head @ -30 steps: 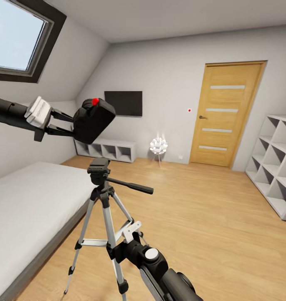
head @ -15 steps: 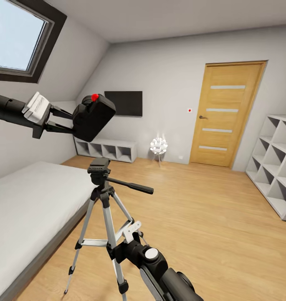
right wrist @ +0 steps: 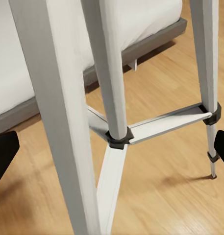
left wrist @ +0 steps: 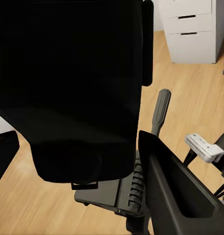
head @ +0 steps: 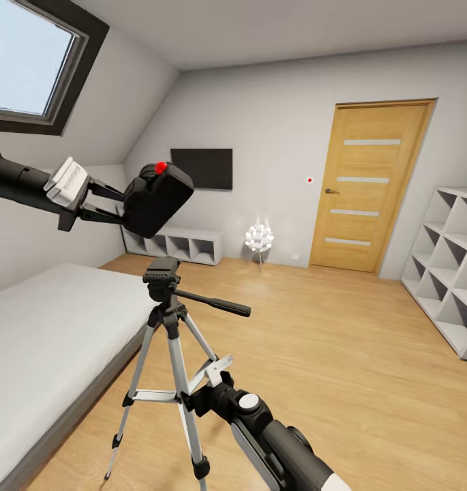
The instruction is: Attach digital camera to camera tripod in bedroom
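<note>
While my left gripper [head: 117, 202] has its jaws closed on the camera [head: 157, 198], I see the black body tilted in the air above the tripod [head: 166, 320], its red dot [head: 161, 166] uppermost, well clear of the tripod head [head: 160, 271]. In the left wrist view the camera [left wrist: 72, 83] blocks most of the frame, with the head [left wrist: 116, 191] and the pan handle [left wrist: 160, 110] below it.

My right gripper [head: 207, 380] sits low, just beside the silver legs, its white wrist piece showing against them; I cannot tell how far its jaws are open. In the right wrist view the legs [right wrist: 107, 73] and their black brace joint [right wrist: 117, 138] stand close.

The tripod stands on the wood floor [head: 315, 354] just right of the bed [head: 49, 334]. Farther off are a floor lamp [head: 259, 240], a low shelf [head: 173, 245] under a wall screen [head: 202, 168], and the door [head: 369, 184]. A white cube shelf [head: 451, 266] is at the right and a skylight [head: 28, 61] at the upper left.
</note>
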